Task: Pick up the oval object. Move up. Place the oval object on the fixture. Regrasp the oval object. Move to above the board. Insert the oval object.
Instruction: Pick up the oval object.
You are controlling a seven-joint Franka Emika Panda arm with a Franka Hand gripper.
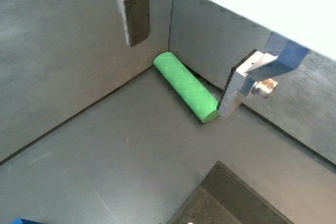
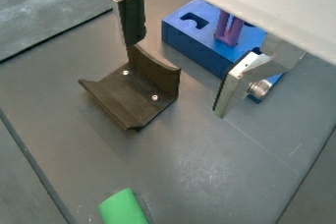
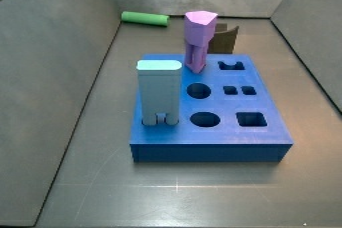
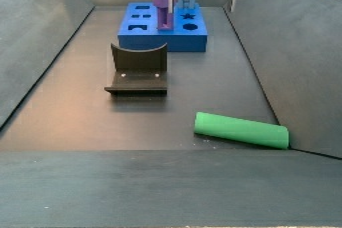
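Note:
The oval object (image 1: 188, 85) is a smooth green rod lying flat on the grey floor by the wall; it also shows in both side views (image 3: 143, 18) (image 4: 241, 130). My gripper (image 1: 188, 56) is open and empty, held well above the floor, and touches nothing. In a wrist view only the rod's end (image 2: 125, 209) shows. The fixture (image 2: 132, 95) is a dark brown scooped block between the rod and the board (image 2: 197, 43), seen also in a side view (image 4: 138, 69). The blue board (image 3: 214, 117) has several shaped holes.
A purple peg (image 3: 201, 38) and a light blue rectangular peg (image 3: 158, 92) stand upright in the board. Grey walls (image 3: 80, 32) close in the floor on all sides. The fixture (image 3: 229, 38) is partly hidden behind the purple peg.

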